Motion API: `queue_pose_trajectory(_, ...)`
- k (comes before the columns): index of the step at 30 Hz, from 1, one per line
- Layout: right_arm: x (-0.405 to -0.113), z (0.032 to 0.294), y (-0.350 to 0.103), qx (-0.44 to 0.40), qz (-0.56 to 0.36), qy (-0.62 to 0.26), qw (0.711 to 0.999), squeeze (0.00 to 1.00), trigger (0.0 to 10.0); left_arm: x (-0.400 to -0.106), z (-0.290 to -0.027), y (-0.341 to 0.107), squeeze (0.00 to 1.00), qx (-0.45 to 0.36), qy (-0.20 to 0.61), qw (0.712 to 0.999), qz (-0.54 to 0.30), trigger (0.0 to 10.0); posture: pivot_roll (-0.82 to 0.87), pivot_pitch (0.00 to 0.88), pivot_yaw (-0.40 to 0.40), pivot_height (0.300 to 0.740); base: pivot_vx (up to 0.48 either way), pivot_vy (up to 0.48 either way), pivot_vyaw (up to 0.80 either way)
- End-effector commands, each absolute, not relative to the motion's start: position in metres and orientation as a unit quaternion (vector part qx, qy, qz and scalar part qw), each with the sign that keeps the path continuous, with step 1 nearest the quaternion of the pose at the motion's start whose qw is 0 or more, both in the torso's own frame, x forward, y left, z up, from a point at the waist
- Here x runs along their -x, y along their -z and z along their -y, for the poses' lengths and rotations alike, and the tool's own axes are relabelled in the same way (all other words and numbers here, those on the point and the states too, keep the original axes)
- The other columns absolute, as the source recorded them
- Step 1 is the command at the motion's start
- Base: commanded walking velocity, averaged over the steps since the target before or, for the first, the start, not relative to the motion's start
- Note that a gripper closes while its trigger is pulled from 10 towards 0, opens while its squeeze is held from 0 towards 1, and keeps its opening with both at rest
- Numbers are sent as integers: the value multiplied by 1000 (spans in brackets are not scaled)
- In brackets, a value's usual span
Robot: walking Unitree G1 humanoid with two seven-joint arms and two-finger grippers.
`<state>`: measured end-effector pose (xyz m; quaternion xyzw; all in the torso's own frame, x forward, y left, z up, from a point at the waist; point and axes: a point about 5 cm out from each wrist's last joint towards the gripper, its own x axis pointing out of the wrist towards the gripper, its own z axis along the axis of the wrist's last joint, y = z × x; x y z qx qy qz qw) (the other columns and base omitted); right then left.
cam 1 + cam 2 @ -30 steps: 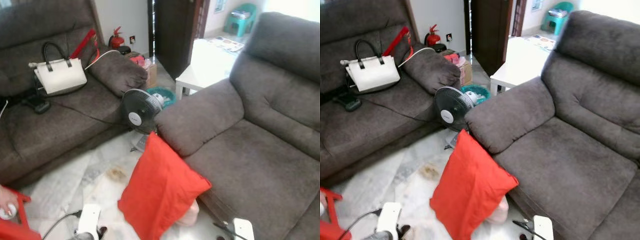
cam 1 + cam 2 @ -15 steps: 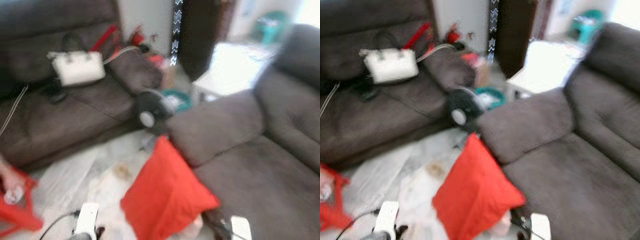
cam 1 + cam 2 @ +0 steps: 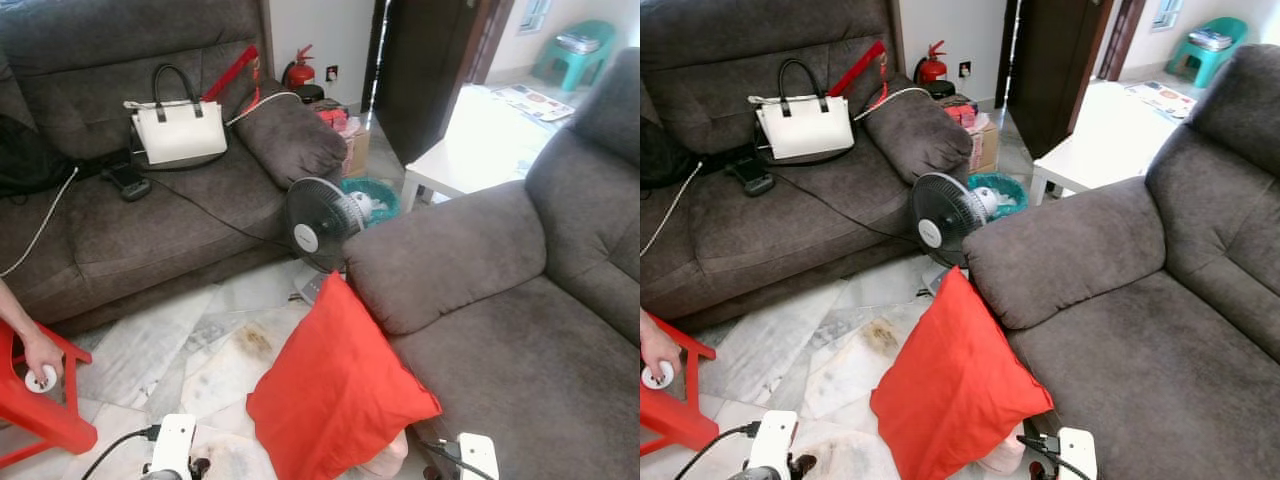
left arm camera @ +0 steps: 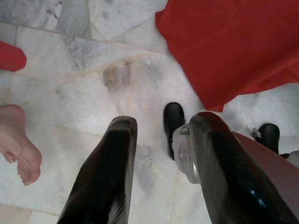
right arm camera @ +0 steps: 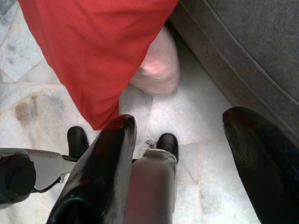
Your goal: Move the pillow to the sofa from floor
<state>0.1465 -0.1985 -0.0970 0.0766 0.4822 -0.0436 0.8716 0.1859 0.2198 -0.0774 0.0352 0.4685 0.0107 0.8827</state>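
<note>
A red pillow stands on edge on the marble floor, leaning against the front of the grey sofa on my right, just below its armrest. Both arms hang low. In the left wrist view my left gripper is open above bare floor, with the red pillow a short way beyond its fingertips. My right gripper is open too, nothing between its fingers, and the red pillow lies just ahead beside the sofa base.
A black floor fan stands behind the pillow. A second grey sofa on the left holds a white handbag and cables. A person's hand rests on a red stool; a bare foot is near. A pink object lies under the pillow.
The camera has swung left, through a blurred frame, so the scene sits further right. The person's arm and the red stool now show more. The pillow has not moved.
</note>
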Motion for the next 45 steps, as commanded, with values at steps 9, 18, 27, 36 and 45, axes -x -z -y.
queue_pose_trajectory(9, -146, 199, 97, -82, -480, 54, 872, 0, 10000, -187, -222, 76, 0, -46, -7, 887, -460, 10000, 99, 18, -27, 740, 0, 0, 0)
queue_pose_trajectory(18, -153, 201, 91, -71, -429, 66, 898, 0, 10000, -212, -219, 58, 0, -81, -15, 930, -358, 10000, 100, 23, -23, 740, 0, 0, 0)
queue_pose_trajectory(27, -251, 209, 13, -58, -150, 66, 985, 0, 10000, -306, -199, -31, 0, -100, -8, 990, -103, 10000, 93, 34, -16, 740, 0, 0, 0)
queue_pose_trajectory(36, -261, 209, -24, -37, -19, 64, 997, 0, 10000, -322, -181, -85, 0, -100, 16, 993, 57, 10000, 87, 31, -17, 740, 0, 0, 0)
queue_pose_trajectory(45, -235, 211, -54, -17, 48, 72, 996, 0, 10000, -305, -177, -114, 0, -113, 20, 984, 134, 10000, 88, 28, -7, 740, 0, 0, 0)
